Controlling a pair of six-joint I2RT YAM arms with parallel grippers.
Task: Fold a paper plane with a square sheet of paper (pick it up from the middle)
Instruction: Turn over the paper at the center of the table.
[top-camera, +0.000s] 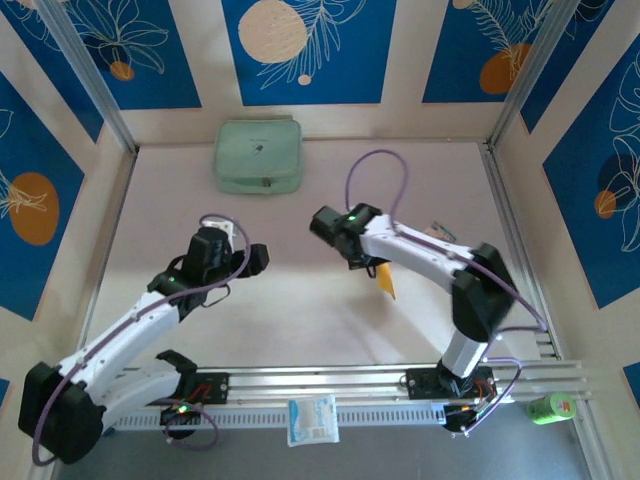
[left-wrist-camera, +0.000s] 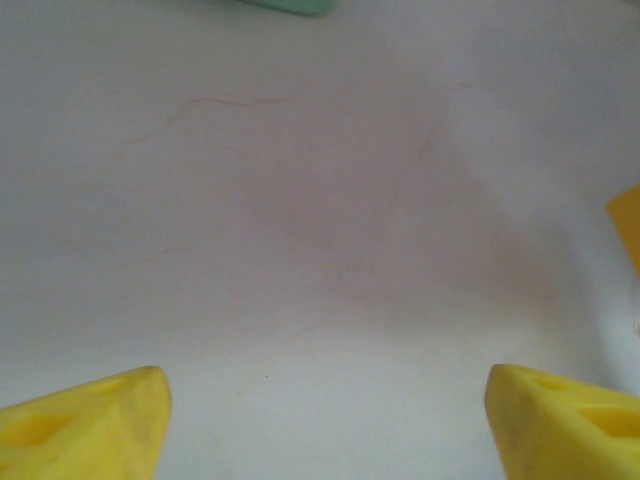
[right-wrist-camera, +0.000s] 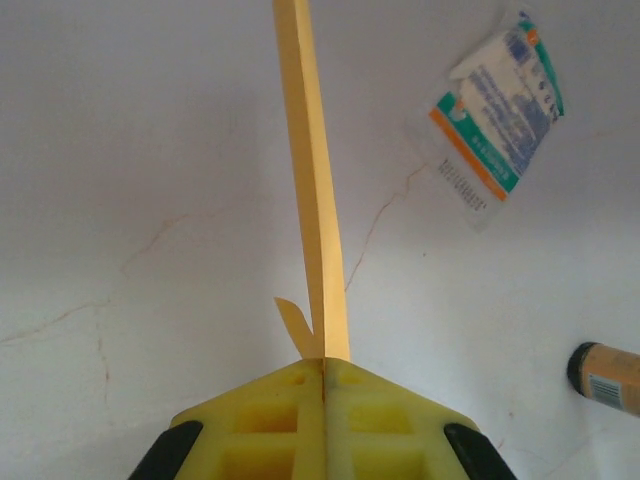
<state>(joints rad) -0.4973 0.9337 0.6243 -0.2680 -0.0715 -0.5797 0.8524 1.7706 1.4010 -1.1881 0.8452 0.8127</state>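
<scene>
My right gripper (right-wrist-camera: 323, 362) is shut on the orange-yellow sheet of paper (right-wrist-camera: 312, 180), which is folded into a narrow strip seen edge-on. A small flap sticks out to the left just above the jaws. From above, the paper (top-camera: 386, 280) hangs as a pointed piece below the right gripper (top-camera: 366, 264), over the middle right of the table. My left gripper (top-camera: 257, 257) stands apart to the left of it. Its yellow fingers (left-wrist-camera: 120, 410) are spread wide over bare table, and the left gripper (left-wrist-camera: 322, 380) has nothing between them. A corner of the paper (left-wrist-camera: 628, 222) shows at the right edge.
A pale green zipped pouch (top-camera: 258, 156) lies at the back of the table. A white-and-blue packet (top-camera: 313, 418) lies by the front rail and a different packet (right-wrist-camera: 495, 110) appears in the right wrist view. A green bottle (top-camera: 550, 407) rests at the front right. Patterned walls enclose the table.
</scene>
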